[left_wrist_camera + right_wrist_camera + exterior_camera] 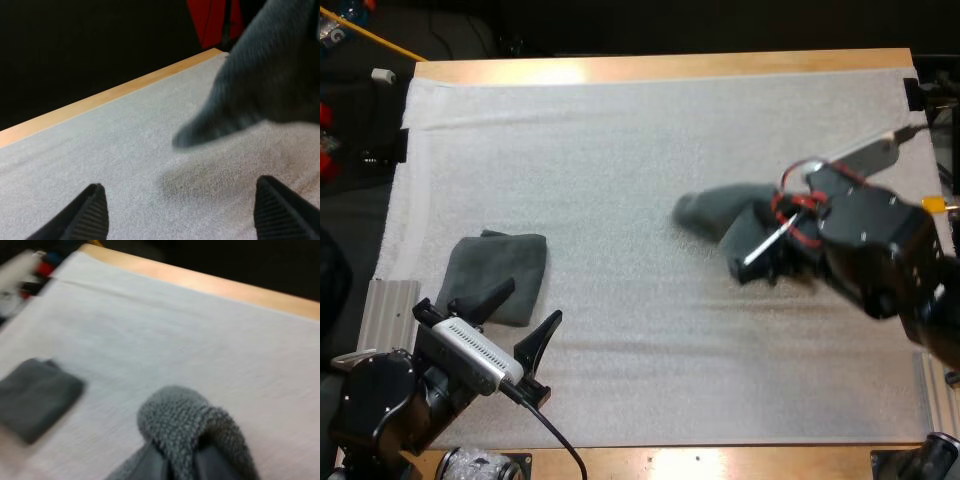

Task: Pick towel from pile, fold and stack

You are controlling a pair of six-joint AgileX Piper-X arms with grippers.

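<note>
Right end effector reaches inward, clamped on a towel; its wrist view shows the cloth's loop. Left end effector stands spread beside the folded towel.

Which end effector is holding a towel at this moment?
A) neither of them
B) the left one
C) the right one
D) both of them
C: the right end effector is shut on the crumpled towel, while the left end effector stands open, gripping nothing, near the folded towel.
</note>
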